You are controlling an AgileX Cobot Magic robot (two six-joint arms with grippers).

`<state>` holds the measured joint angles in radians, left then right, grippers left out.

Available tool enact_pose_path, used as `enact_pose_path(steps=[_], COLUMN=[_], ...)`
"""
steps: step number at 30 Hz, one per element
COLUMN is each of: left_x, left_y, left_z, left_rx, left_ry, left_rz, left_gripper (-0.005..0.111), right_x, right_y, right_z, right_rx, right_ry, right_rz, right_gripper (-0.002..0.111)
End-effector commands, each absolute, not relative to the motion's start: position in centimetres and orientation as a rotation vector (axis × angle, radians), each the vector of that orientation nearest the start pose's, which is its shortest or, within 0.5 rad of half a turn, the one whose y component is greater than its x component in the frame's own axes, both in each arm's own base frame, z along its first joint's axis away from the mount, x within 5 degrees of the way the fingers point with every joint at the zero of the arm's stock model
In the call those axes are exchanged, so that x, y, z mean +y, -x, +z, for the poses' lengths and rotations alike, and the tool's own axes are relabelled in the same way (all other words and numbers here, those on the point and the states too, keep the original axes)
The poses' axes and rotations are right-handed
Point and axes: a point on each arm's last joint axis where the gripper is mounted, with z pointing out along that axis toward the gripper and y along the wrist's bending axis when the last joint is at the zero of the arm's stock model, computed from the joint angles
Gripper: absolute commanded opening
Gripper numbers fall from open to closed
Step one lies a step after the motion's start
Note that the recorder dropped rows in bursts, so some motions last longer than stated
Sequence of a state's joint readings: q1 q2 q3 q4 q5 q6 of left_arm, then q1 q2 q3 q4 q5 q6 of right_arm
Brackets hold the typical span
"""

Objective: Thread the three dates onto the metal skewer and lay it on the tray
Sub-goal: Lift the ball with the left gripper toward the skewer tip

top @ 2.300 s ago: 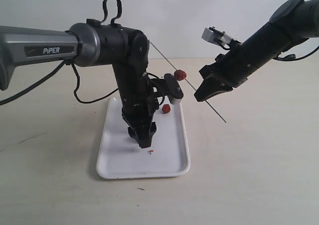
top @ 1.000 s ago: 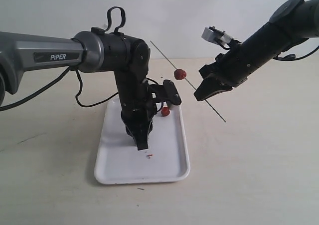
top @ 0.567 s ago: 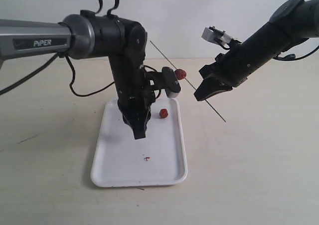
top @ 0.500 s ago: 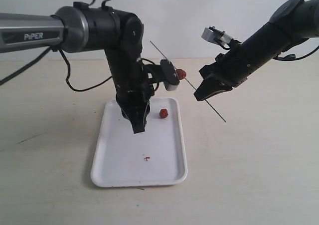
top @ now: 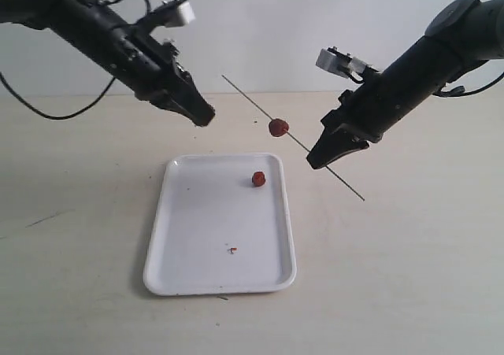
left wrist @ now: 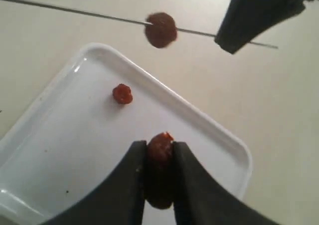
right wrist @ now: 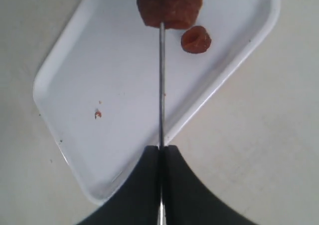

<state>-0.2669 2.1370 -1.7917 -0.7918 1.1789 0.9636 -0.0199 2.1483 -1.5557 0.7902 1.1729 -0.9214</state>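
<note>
My left end effector [top: 203,119], above the tray [top: 181,268], pinches one date [left wrist: 159,160]. It's likely soft and sticky, so I'd grip its sides. Another date [top: 258,179] lies in the tray. A third date [top: 278,127] rides the thin, stiff skewer [top: 244,95], clamped by my right end effector [top: 319,160].

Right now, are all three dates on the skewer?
No, one date is on the skewer; a second date lies on the tray, a third date in the left gripper.

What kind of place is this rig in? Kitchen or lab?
Likely a lab test bench, not a kitchen: bare beige table, blank white wall, a left arm and right arm, one white tray.
</note>
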Motion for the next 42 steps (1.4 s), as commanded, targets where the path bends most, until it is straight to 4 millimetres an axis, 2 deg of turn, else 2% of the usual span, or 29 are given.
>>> enact_pose_path(steps=[1, 7, 12, 17, 22, 25, 32, 37, 42], left_x=[-13.1, -7.4, -5.9, -6.4, -7.1, -7.2, -7.4, -8.3, -8.4], left_y=[-43.5, -45.2, -45.5, -45.4, -45.3, -45.3, -45.1, -44.8, -44.5], left_z=[24.7, 25.1, 25.0, 25.0, 25.0, 25.0, 24.5, 24.5, 25.1], left_rx=[2.284, 2.304, 2.343, 2.363, 2.388, 2.405, 2.482, 2.505, 2.521], left_ry=[-0.952, -0.592, -0.481, -0.451, -0.419, -0.383, -0.352, -0.368, -0.365], left_rz=[-1.078, -1.176, -1.189, -1.212, -1.237, -1.252, -1.219, -1.216, -1.194], left_gripper=[0.017, 0.018, 0.018, 0.018, 0.018, 0.018, 0.018, 0.018, 0.018], right_x=[5.0, 5.1, 5.5, 6.1, 9.0, 10.0, 9.8, 9.7, 8.3], right_y=[-41.4, -41.5, -41.8, -41.7, -41.0, -40.8, -41.1, -41.5, -42.1], right_z=[16.9, 16.7, 16.2, 15.8, 15.6, 15.6, 15.7, 15.6, 15.6], right_rx=[2.605, 2.501, 2.420, 2.416, 2.324, 2.267, 2.247, 2.212, 2.226], right_ry=[0.898, 1.046, 1.080, 1.136, 1.365, 1.433, 1.406, 1.422, 1.355], right_rz=[0.978, 0.959, 1.000, 0.994, 0.962, 0.962, 0.959, 0.891, 0.846], right_gripper=[0.000, 0.000, 0.000, 0.000, 0.000, 0.000, 0.000, 0.000, 0.000])
